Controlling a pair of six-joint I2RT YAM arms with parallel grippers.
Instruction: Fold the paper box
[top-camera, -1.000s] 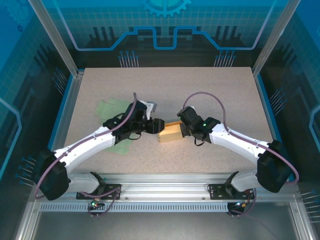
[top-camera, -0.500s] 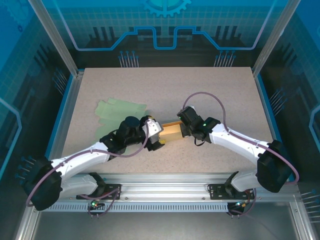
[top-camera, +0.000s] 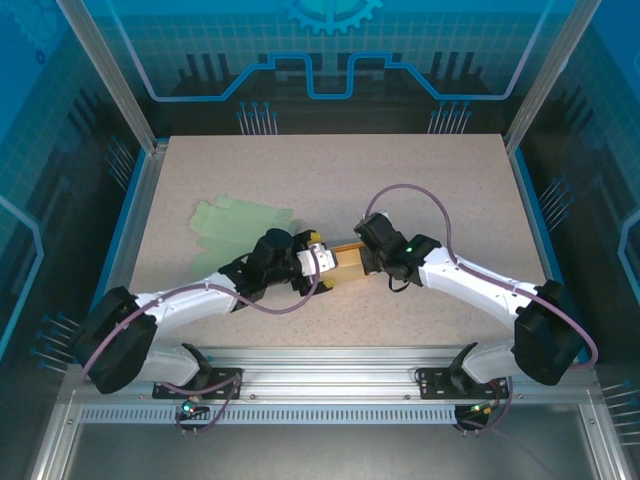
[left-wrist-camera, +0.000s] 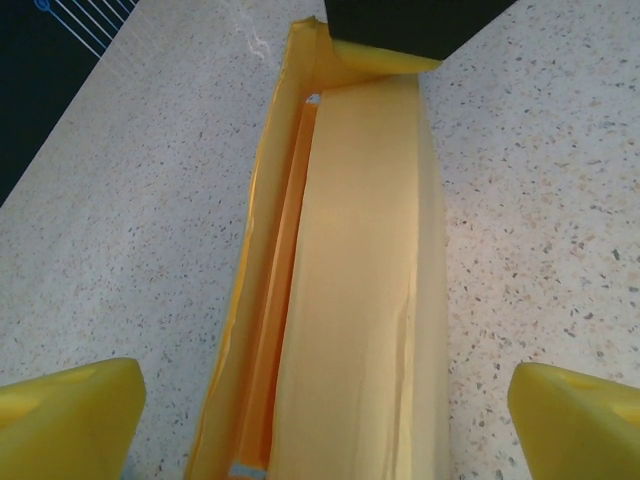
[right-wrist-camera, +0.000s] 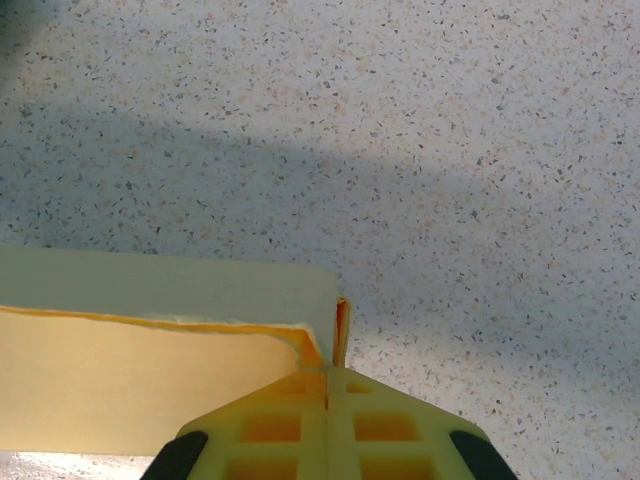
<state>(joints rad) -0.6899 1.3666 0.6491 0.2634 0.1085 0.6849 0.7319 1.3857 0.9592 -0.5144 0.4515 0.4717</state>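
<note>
— At the middle of the overhead frame, what lies between the two arms?

— The paper box (top-camera: 342, 262). It is yellow and sits on the speckled table (top-camera: 420, 180) just below centre, with one arm reaching in from each side.

— How does the left gripper (top-camera: 318, 266) stand?

— Spread wide. In the left wrist view its yellow fingertips (left-wrist-camera: 65, 415) sit in the two bottom corners. The box (left-wrist-camera: 360, 280) runs up the middle between them, with bare table on either side of it.

— And the box itself, from that camera?

— A broad pale panel fills its right part. A narrow orange-lined channel runs along its left, under a raised side wall. At the top of the frame its far end meets the dark body of the right gripper (left-wrist-camera: 410, 20).

— Is that one closed?

— Pressed together, yes. In the right wrist view the right gripper (right-wrist-camera: 328, 395) sits at bottom centre, its fingers flat against each other. A thin orange edge of the box (right-wrist-camera: 130, 375) stands pinched in the seam just above them. The rest of the box stretches off to the lower left, under a pale flap.

— Anything else on the table?

— Light green paper sheets (top-camera: 235, 225), left of centre in the overhead frame. The left arm crosses over their lower part, and they lie apart from the box.
</note>
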